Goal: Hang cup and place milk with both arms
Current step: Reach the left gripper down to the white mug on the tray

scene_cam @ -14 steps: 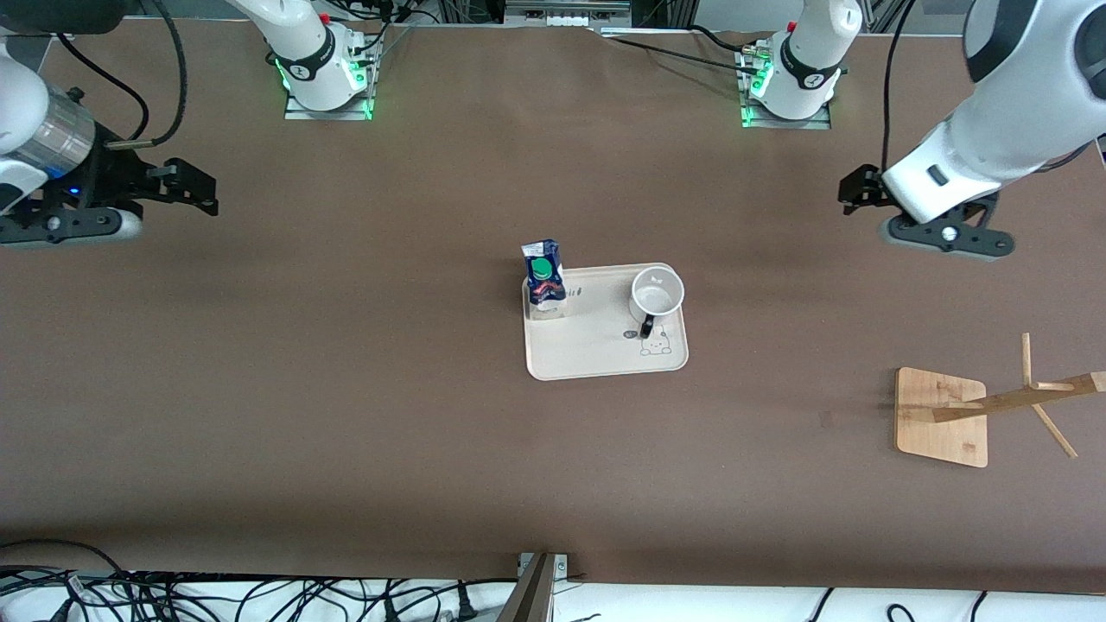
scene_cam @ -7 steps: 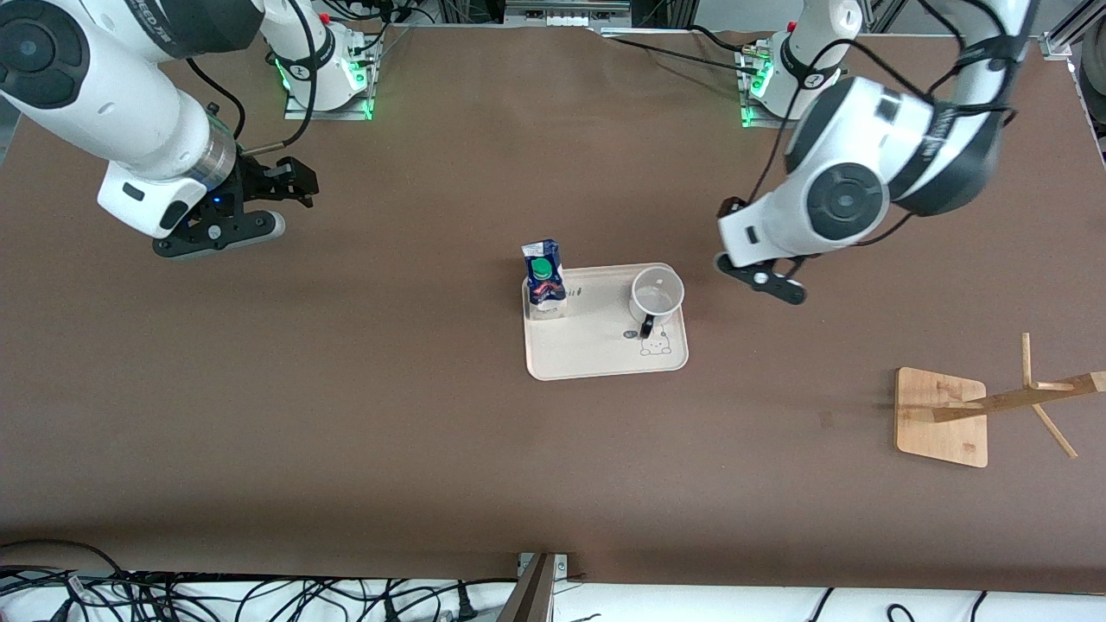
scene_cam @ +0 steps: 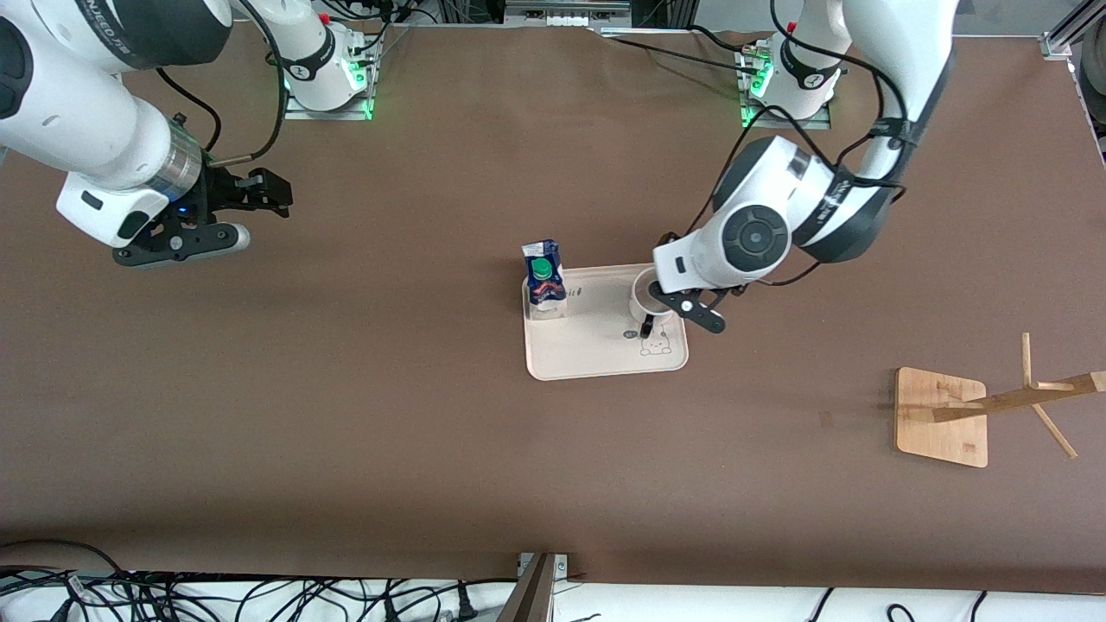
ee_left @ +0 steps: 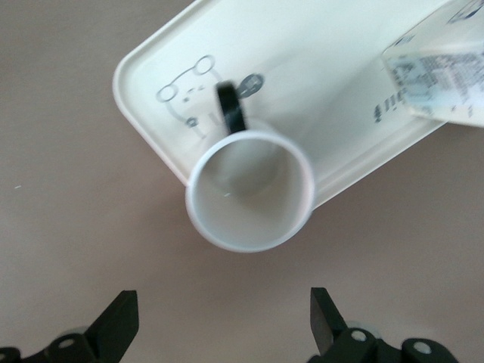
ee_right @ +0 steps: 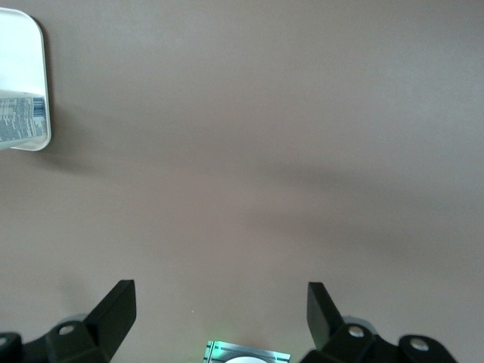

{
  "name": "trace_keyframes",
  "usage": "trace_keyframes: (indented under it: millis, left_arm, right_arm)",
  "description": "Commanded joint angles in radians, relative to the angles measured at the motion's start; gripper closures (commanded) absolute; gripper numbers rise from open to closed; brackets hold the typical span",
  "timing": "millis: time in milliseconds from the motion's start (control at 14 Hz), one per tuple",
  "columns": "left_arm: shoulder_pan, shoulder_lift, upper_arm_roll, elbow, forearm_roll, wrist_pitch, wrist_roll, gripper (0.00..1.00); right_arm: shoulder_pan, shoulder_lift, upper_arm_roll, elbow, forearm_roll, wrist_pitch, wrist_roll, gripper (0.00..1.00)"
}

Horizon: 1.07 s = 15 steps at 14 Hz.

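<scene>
The white cup (ee_left: pixel 249 189) stands upright on the cream tray (ee_left: pixel 147 76) with its black handle (ee_left: pixel 231 110) toward the tray's middle. In the front view the left arm's hand covers part of the cup (scene_cam: pixel 641 304). My left gripper (ee_left: pixel 221 321) is open and hangs above the table just beside the cup, touching nothing. The blue and white milk (scene_cam: pixel 543 275) with its green cap stands at the tray's corner toward the right arm's end. My right gripper (scene_cam: pixel 272 194) is open and empty above bare table, well away from the tray.
A wooden cup rack (scene_cam: pixel 942 416) with slanted pegs stands toward the left arm's end, nearer the front camera than the tray (scene_cam: pixel 596 363). The right wrist view shows a tray corner (ee_right: pixel 23 60) and the right arm's base (ee_right: pixel 246 352).
The left arm swung in from its end of the table to above the cup. The right arm came in from its end, then drew back a little. Cup and milk have not moved.
</scene>
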Motion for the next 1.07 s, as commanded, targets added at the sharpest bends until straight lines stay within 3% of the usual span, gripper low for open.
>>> trace_keyframes:
  millis: [0,214,429,643,857,929,1000]
  left_arm:
    - [-0.066,0.031,-0.001,-0.006,0.052,0.065,-0.099,0.0]
    - [-0.067,0.034,-0.003,-0.066,0.104,0.172,-0.112,0.0]
    - [-0.072,0.046,-0.003,-0.081,0.107,0.192,-0.116,0.0]
    - [-0.112,0.053,-0.001,-0.156,0.113,0.317,-0.231,0.0]
    - [-0.146,0.062,-0.001,-0.164,0.21,0.326,-0.297,0.0]
    - [-0.146,0.071,-0.001,-0.166,0.242,0.33,-0.303,0.07]
    - [-0.147,0.074,-0.003,-0.164,0.259,0.332,-0.305,0.37]
  right_arm:
    - [-0.019,0.004,0.0,0.021,0.028,-0.012,-0.012,0.0]
    - [-0.037,0.004,-0.008,0.02,0.098,-0.012,-0.01,0.0]
    - [-0.037,0.004,-0.008,0.02,0.1,-0.017,-0.01,0.0]
    - [-0.037,0.004,-0.008,0.018,0.1,-0.018,-0.01,0.0]
    - [-0.037,0.004,-0.008,0.018,0.1,-0.018,-0.01,0.0]
    - [-0.034,0.006,-0.008,0.016,0.1,-0.018,-0.01,0.0]
    - [-0.034,0.004,-0.008,0.016,0.1,-0.018,-0.01,0.0]
